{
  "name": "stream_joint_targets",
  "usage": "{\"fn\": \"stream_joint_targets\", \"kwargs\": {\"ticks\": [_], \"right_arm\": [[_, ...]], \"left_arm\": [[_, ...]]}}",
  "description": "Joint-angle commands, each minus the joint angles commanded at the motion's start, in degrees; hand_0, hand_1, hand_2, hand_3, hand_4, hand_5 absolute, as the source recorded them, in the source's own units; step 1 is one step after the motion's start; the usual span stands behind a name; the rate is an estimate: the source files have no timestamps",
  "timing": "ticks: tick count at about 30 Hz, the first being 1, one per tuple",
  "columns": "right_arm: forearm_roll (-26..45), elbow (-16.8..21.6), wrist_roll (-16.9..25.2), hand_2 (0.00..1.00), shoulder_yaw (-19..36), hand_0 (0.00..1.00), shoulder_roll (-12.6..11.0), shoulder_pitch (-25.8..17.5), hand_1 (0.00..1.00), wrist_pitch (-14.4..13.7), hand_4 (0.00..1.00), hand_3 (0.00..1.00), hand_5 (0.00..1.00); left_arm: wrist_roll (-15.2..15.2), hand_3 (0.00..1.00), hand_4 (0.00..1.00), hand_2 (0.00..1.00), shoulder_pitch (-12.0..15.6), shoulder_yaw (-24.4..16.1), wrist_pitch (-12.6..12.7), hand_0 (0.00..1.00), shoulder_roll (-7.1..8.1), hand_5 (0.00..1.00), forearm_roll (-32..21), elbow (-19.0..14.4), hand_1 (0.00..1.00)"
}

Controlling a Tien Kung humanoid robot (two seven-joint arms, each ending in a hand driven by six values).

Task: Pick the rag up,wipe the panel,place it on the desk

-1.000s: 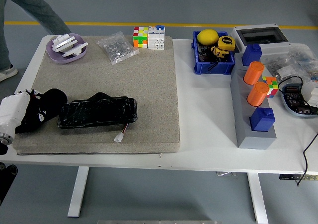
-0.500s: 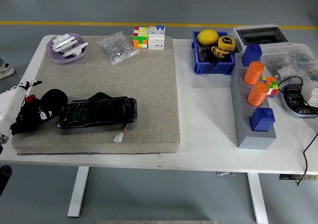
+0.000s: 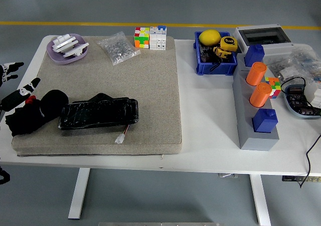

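The black rag [image 3: 35,113] lies crumpled on the left end of the grey mat [image 3: 145,80], partly over the mat's left edge. Right beside it lies the black panel [image 3: 98,113], long and glossy, with a small white plug on wires at its lower right. My left hand [image 3: 16,81] shows only at the picture's left edge, its fingers [image 3: 24,89] spread above and left of the rag, holding nothing. One fingertip looks close to the rag's upper left corner but is well above it, not touching.
At the mat's far edge are a purple dish [image 3: 66,48] with white parts, a bag of small parts [image 3: 118,47] and two puzzle cubes [image 3: 149,37]. To the right stand a blue bin [image 3: 215,53] and a grey block [image 3: 256,105] with orange cylinders.
My left hand has pulled back to the left off the rag and spread its fingers. The rag stays on the mat. The person at the top left has walked out of view.
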Motion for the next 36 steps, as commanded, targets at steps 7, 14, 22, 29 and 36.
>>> {"fn": "stream_joint_targets", "kwargs": {"ticks": [7,14,22,29,36], "right_arm": [[4.26,0.00,-0.35,0.677,-4.59,0.760,-0.24,-0.36,0.623,-0.58,0.998,0.606,0.498],[6.29,0.00,-0.51,0.676,-7.01,0.760,-0.89,0.01,0.623,-0.81,0.998,0.605,0.497],[8.09,0.00,-0.53,0.676,-9.30,0.760,-1.01,0.32,0.623,-0.92,0.998,0.605,0.495],[10.26,0.00,-0.58,0.676,-11.92,0.760,-1.18,0.43,0.623,-0.75,0.998,0.605,0.493],[8.36,0.00,-0.63,0.676,-10.83,0.760,-1.67,1.25,0.624,-0.67,0.998,0.605,0.492]], "left_arm": [[0.33,0.603,0.732,0.746,0.18,1.26,-1.54,0.649,-0.87,0.469,-0.85,-2.87,0.753],[1.05,0.601,0.740,0.742,1.31,1.25,-2.16,0.645,-0.04,0.459,1.60,-4.30,0.752],[0.87,0.594,0.742,0.741,2.01,0.09,-1.24,0.645,0.64,0.458,3.83,-5.81,0.752],[1.21,0.590,0.745,0.739,2.21,0.00,-1.03,0.654,1.00,0.464,5.31,-5.98,0.756],[0.93,0.586,0.747,0.739,2.54,-1.23,-0.94,0.656,0.46,0.465,5.14,-5.98,0.757]]}}
